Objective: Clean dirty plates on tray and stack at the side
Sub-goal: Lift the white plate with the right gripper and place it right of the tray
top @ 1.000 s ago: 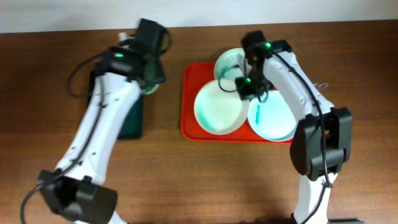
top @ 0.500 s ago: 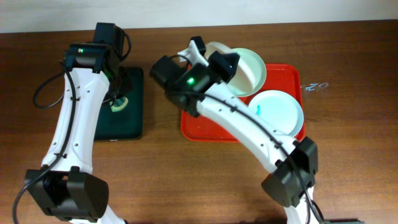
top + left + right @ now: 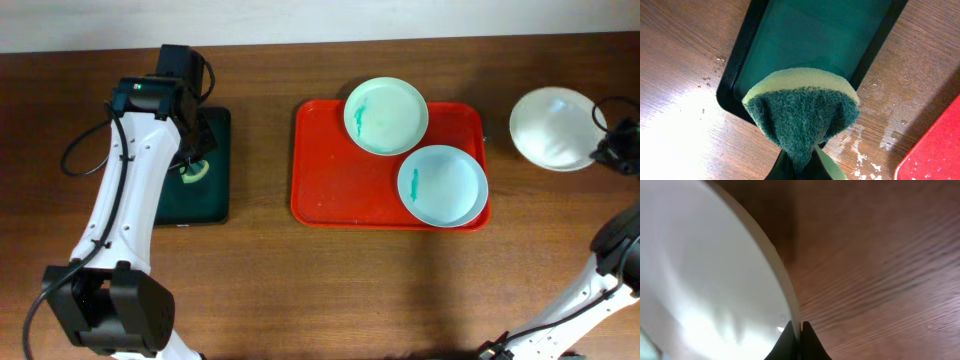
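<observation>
1 plate (image 3: 551, 128) has just left the tray (image 3: 330, 205) and is held well right of it above the surface (image 3: 300, 290), rim pinched in our right tool (image 3: 799, 330). 2 smeared plates (image 3: 386, 116) (image 3: 442, 186) remain there, so we judge 1 of 3 done. Our left tool (image 3: 799, 165) grips the sponge (image 3: 802, 107) over the black tray (image 3: 215, 200).

Table (image 3: 260, 280), seen from above: the tray (image 3: 330, 200) at centre carries 2 plates, the rear plate (image 3: 386, 116) overlapping its back rim, the front plate (image 3: 442, 186) at its right end. The 3rd plate (image 3: 552, 128) is held right of the tray, off it. The small tray (image 3: 215, 200) lies left, with the sponge (image 3: 802, 115) over it.
</observation>
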Controlling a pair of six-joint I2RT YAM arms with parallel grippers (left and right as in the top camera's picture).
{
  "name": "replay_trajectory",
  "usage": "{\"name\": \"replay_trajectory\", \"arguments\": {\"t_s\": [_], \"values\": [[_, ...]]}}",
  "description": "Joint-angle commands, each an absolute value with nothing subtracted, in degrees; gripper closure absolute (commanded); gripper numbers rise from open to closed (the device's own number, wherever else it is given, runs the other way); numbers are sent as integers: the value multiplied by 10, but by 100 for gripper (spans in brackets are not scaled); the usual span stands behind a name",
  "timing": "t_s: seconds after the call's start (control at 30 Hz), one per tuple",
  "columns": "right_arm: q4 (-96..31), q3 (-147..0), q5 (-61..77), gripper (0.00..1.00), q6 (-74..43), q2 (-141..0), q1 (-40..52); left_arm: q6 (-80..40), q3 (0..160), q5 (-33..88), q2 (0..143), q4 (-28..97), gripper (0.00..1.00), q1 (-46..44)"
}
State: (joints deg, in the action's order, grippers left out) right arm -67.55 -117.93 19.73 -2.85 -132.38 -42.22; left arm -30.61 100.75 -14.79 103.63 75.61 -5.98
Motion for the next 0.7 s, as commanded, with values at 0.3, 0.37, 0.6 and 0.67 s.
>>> {"name": "replay_trajectory", "arguments": {"t_s": [0.3, 0.37, 0.6, 0.67], "values": [[-836, -1416, 302, 2, 24, -1342, -366, -297, 1005, -141, 1040, 755, 100, -58], [-841, -1426, 386, 1, 78, -1342, -316, -297, 1005, -141, 1040, 755, 100, -58], [-569, -1271, 25, 1, 95, -1370, 29, -297, 1005, -141, 1040, 755, 100, -58], [-515, -1227, 17, 2, 87, -1371, 45, -297, 1005, -141, 1040, 755, 100, -58]]}}
